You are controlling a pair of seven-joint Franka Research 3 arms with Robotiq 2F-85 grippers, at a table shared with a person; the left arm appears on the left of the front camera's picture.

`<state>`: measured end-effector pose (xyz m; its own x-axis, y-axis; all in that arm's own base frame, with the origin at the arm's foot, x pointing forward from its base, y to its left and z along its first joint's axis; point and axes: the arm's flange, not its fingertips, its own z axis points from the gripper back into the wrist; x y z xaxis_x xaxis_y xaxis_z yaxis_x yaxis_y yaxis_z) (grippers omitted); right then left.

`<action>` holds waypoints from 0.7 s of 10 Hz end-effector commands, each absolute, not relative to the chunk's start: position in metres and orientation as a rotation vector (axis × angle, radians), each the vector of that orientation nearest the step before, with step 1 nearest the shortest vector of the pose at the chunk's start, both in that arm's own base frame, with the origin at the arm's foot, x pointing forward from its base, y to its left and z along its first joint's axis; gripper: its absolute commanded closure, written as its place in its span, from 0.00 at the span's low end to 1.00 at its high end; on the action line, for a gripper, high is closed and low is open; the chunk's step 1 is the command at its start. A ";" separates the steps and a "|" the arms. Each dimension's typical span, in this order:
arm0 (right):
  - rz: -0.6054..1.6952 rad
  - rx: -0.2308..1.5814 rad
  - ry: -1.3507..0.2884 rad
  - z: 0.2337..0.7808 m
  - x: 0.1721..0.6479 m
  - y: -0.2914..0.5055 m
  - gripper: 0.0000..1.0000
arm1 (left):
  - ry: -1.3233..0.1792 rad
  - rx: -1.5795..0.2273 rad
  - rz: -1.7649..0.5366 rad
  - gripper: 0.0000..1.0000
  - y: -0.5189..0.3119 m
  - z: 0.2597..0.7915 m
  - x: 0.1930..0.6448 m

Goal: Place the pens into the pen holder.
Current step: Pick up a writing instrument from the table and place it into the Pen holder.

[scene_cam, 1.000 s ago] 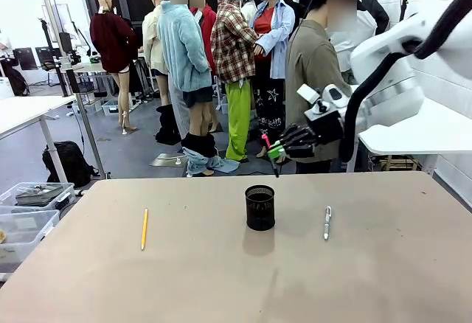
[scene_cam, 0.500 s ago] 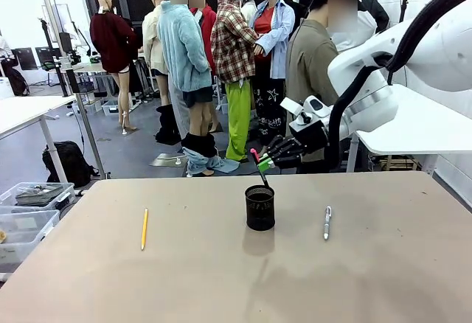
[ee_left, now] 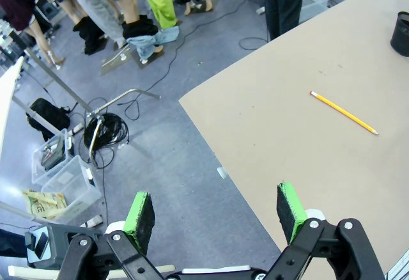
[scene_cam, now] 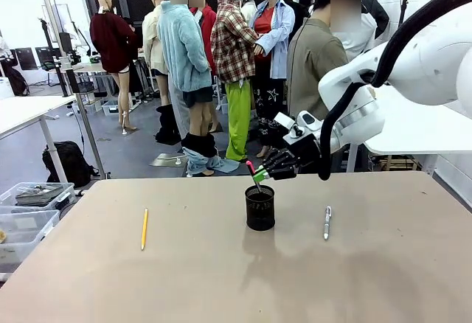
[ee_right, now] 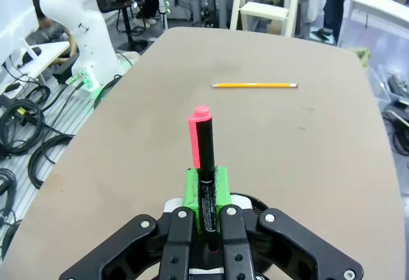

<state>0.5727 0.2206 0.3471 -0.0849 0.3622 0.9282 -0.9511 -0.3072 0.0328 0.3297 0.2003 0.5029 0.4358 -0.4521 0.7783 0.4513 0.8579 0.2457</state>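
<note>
On the worktop (scene_cam: 221, 279), front view, you have one black mesh pen holder (scene_cam: 259, 207), upright near the middle; one yellow-orange pencil (scene_cam: 144, 228), flat, well to its left; one silver-white pen (scene_cam: 327, 222), flat, to its right. The right tool (scene_cam: 259, 178) hangs just above the holder, clamped on the pink-and-black pen (scene_cam: 251, 167), which slants with its lower end at the holder's mouth. In the left wrist view you find the left tool (ee_left: 215, 211), green pads spread wide, nothing between them, over the floor off the worktop's edge; pencil (ee_left: 344, 112) and holder (ee_left: 401, 32) lie farther off. In the right wrist view the right tool (ee_right: 206, 190) grips the pen (ee_right: 200, 136) tightly, pink cap pointing away; the pencil (ee_right: 254, 85) lies beyond.
</note>
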 end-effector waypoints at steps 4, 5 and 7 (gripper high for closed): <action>1.550 1.033 -0.716 0.350 0.573 0.213 0.39 | -0.974 0.010 -0.559 0.00 0.202 0.502 0.331; 1.561 1.018 -0.707 0.354 0.567 0.207 0.19 | -0.974 0.010 -0.559 0.00 0.202 0.502 0.331; 1.531 0.983 -0.670 0.375 0.557 0.182 0.19 | -0.974 0.010 -0.559 0.00 0.202 0.502 0.331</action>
<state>0.5710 0.1948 0.3664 -0.0470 0.4561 0.8887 -0.9711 -0.2292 0.0663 0.3297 0.2003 0.5029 0.4359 -0.4519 0.7783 0.4512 0.8580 0.2456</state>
